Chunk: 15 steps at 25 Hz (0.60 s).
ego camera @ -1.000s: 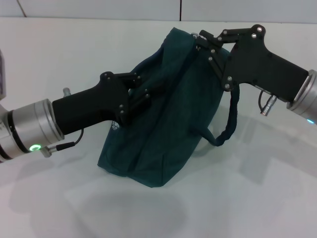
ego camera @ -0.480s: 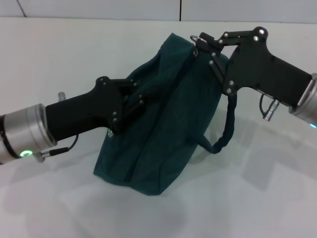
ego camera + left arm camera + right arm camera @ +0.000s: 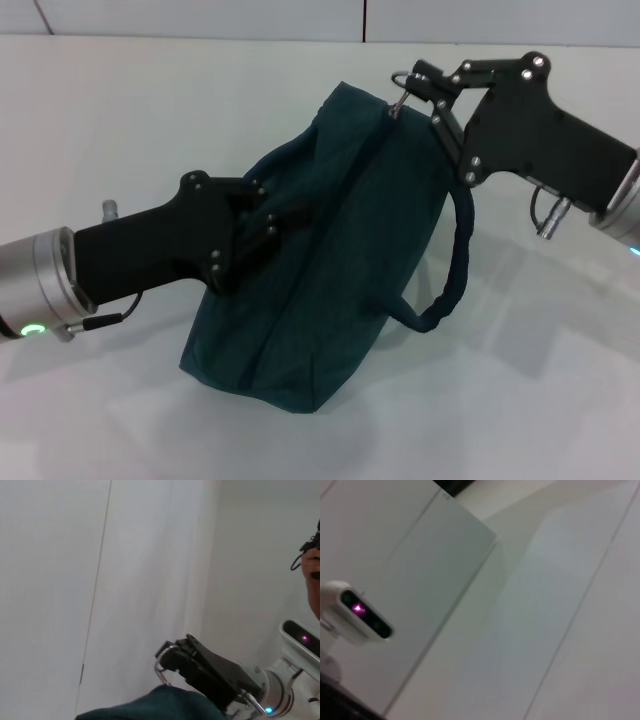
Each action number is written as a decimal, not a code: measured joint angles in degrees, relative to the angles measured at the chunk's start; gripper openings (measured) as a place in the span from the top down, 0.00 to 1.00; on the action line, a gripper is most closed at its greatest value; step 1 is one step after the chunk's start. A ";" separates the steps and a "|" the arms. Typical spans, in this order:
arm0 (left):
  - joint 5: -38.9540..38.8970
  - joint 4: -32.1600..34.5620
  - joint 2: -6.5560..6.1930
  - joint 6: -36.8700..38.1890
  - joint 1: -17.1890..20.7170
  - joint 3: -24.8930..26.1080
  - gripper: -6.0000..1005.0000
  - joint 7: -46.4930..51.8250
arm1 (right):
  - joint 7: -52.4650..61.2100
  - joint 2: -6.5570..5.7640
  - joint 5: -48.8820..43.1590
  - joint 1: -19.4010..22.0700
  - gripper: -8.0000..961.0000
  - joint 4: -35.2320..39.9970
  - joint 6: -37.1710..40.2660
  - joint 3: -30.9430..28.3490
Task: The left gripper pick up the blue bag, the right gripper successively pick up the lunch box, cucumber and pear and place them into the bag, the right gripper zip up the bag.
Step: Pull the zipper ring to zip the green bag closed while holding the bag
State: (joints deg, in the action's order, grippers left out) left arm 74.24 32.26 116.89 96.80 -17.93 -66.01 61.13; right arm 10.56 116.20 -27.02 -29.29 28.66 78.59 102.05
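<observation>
The blue bag [image 3: 330, 270] hangs tilted above the white table, its top edge running up to the right. My left gripper [image 3: 262, 215] is shut on the bag's fabric at its left side. My right gripper [image 3: 408, 85] is shut on the metal zip ring [image 3: 399, 78] at the bag's upper right corner. The bag's strap [image 3: 452, 265] dangles in a loop under the right gripper. In the left wrist view the right gripper [image 3: 167, 661] holds the zip ring [image 3: 160, 669] above the bag's top [image 3: 160, 705]. Lunch box, cucumber and pear are out of view.
The white table [image 3: 520, 400] lies beneath the bag, with a pale wall [image 3: 200, 15] behind it. The right wrist view shows only the robot's head camera [image 3: 357, 611] and wall panels.
My left arm has drawn back to the left and lower, pulling the bag's side with it. My right gripper has shifted slightly right with the zip ring, and the bag is stretched longer.
</observation>
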 joint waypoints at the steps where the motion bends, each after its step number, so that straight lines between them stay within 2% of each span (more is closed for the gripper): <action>1: 0.28 0.00 -0.03 0.03 0.04 0.01 0.88 -0.02 | 0.07 0.00 0.93 -0.20 0.97 -0.54 -0.19 0.07; 15: 0.21 0.00 -0.68 0.06 1.81 0.01 0.88 -1.40 | 6.91 -0.07 2.15 -0.51 0.97 -1.54 -6.56 -0.38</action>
State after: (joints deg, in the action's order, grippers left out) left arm 74.45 32.26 116.21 96.86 -16.12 -66.01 59.73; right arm 17.47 116.12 -24.87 -29.80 27.12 72.03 101.66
